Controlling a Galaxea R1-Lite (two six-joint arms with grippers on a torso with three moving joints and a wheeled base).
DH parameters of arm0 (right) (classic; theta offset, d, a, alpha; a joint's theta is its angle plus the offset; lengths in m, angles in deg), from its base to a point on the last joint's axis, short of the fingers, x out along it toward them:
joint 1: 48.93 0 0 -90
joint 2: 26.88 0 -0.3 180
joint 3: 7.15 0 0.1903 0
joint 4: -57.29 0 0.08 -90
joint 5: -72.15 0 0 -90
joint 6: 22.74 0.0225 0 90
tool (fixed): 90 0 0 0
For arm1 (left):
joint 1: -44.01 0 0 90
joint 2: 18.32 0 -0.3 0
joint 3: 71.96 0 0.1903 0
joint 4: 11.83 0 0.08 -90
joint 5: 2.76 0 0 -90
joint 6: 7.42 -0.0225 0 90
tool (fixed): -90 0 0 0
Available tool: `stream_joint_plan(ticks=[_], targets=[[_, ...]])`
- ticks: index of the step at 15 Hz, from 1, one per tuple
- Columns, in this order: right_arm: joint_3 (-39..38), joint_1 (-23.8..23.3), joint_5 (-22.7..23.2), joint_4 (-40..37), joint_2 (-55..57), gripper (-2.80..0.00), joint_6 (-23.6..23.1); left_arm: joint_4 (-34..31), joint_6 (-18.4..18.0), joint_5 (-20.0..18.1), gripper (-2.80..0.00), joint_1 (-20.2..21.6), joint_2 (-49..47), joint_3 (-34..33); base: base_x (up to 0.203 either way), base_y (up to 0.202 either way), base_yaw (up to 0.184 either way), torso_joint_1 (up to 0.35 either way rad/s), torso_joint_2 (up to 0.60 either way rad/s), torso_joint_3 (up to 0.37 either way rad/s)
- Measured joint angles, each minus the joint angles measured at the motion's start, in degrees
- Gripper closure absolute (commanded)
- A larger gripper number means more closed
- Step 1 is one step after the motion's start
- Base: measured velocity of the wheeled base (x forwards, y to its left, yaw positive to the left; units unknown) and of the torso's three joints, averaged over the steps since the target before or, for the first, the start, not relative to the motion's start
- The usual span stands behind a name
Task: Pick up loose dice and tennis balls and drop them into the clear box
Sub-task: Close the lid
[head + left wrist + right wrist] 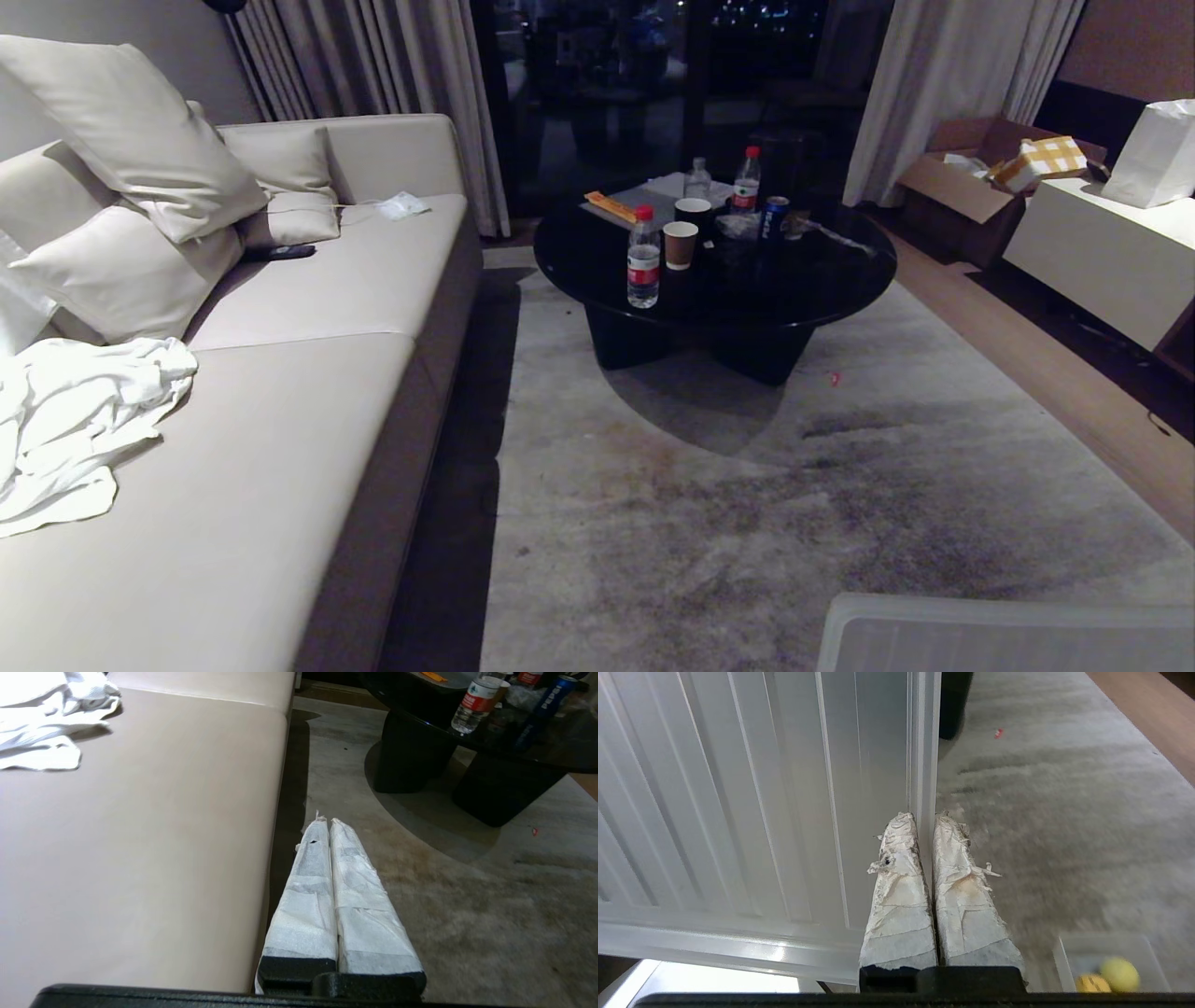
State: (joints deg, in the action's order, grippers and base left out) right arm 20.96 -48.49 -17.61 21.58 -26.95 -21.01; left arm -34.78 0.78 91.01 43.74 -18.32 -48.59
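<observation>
Claws were both pressed together and empty, the left claw (327, 822) by the sofa (140, 826), the right claw (926, 817) at the ribbed lid (752, 793), nearer the clear box (1064, 956) holding a tennis ball (1119, 974).

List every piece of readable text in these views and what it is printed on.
"PEPSI": down the side of the blue can on the black table.
Red labels on the water bottles: print too small to read.
Nothing else legible.
</observation>
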Motion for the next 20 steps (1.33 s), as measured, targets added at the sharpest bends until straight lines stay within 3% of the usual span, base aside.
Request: stream_joint_plan(ticks=[13,20], targets=[[0.0,0.0,0.0,0.0,0.0,0.00,0.0,0.0,0.0,0.0,0.00,0.0,0.0,0.0,-0.182,0.000,0.000,0.004,0.00,0.004],[0.0,0.0,0.0,0.0,0.0,0.00,0.0,0.0,-0.1,0.0,0.00,0.0,0.0,0.0,-0.016,0.000,0.000,0.000,0.00,0.000]])
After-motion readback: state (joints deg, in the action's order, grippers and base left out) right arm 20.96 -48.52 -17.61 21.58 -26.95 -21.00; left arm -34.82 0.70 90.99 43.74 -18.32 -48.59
